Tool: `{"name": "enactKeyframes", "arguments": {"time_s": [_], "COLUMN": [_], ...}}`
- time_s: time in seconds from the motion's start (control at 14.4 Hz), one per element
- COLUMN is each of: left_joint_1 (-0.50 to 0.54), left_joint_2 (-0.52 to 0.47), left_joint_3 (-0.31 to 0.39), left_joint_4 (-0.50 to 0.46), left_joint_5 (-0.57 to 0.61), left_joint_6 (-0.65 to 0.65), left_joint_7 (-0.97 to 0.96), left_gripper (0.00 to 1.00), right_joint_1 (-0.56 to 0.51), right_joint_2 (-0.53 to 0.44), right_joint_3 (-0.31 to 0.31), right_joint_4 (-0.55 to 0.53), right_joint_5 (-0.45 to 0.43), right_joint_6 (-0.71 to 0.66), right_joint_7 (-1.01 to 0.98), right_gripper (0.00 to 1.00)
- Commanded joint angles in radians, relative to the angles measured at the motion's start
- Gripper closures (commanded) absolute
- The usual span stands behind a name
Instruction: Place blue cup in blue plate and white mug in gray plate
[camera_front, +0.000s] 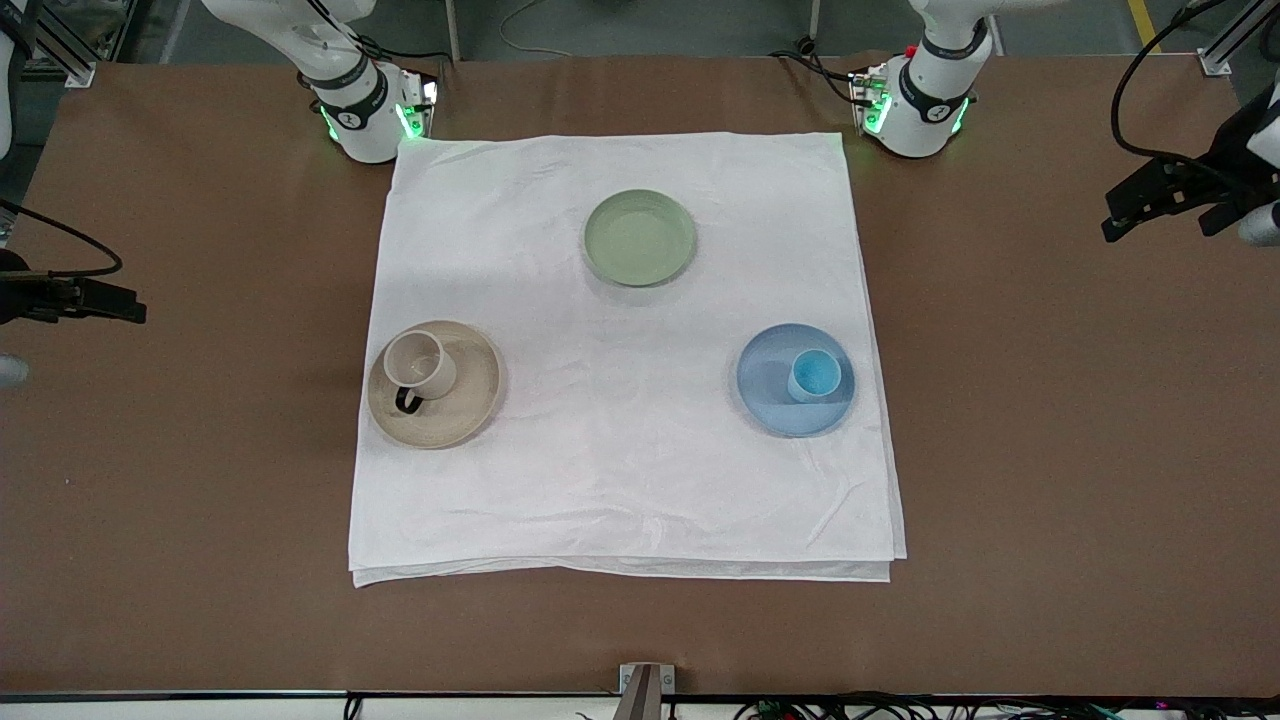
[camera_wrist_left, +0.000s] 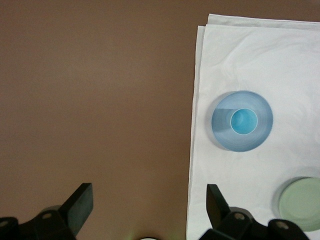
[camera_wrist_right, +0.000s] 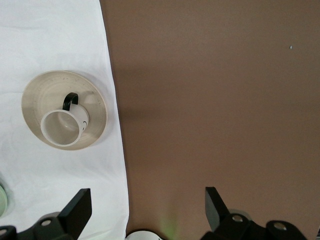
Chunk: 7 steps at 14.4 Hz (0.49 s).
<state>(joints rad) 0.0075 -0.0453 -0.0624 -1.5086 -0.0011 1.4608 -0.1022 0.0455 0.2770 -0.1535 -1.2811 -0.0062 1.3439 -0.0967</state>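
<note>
We start at the left gripper (camera_wrist_left: 147, 207): its dark fingers (camera_wrist_left: 80, 205) stand spread wide and carry nothing, over bare brown table (camera_front: 1050, 400) off the cloth toward the left arm's end. The right gripper (camera_wrist_right: 147, 207) is likewise spread wide and unloaded, over bare table toward the right arm's end. We judge both arms to be parked clear of the work so that neither hangs over a plate.

Taking the white cloth (camera_front: 620, 450) as a clock face in the front view, the blue cup (camera_front: 813, 376) sits at about 4 o'clock, upright and mouth-up in the blue plate (camera_front: 768, 385), offset from the plate's centre toward the left arm's end. At about 8 o'clock the white mug (camera_front: 418, 363) stands upright in the gray plate (camera_front: 470, 400), its black loop handle (camera_front: 407, 399) turned toward the front camera and resting within the rim. A pale green plate (camera_front: 639, 237) lies at 12 o'clock with nothing in it.

We judge both placements complete.

Materials: the cup is small, tapered, handleless and smooth. The plates are round and matte with shallow raised rims. The gray plate reads beige and shows concentric ridges. The mug is off-white with a rounded wall. The cloth is thin, creased and doubled at the edge nearest the front camera.
</note>
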Motion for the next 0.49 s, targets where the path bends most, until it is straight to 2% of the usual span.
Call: {"name": "enactKeyframes", "arguments": {"time_s": [0.0, 0.21, 0.35, 0.42], "left_joint_1": [-0.024, -0.035, -0.031, -0.03], "left_joint_2": [-0.056, -0.057, -0.059, -0.065], "left_joint_3": [0.021, 0.006, -0.007, -0.008], "left_joint_4": [-0.067, -0.065, -0.07, -0.079], "left_joint_5": [-0.02, -0.016, -0.014, -0.013], "left_joint_6": [0.003, -0.01, -0.011, -0.01], "left_joint_7": [0.01, -0.01, -0.011, -0.011], "left_gripper": [0.0, 0.0, 0.0, 0.0], "right_joint_1": [-0.013, -0.021, -0.055, -0.064], "right_joint_2": [-0.047, -0.21, -0.316, -0.349], "right_joint_3": [0.002, 0.008, 0.043, 0.058], "right_joint_4": [-0.03, -0.237, -0.366, -0.395], "right_joint_5": [0.017, 0.018, 0.015, 0.009], "right_joint_6": [-0.003, 0.101, 0.159, 0.164], "right_joint_7": [0.015, 0.015, 0.012, 0.012], "right_gripper": [0.0, 0.0, 0.0, 0.0]}}
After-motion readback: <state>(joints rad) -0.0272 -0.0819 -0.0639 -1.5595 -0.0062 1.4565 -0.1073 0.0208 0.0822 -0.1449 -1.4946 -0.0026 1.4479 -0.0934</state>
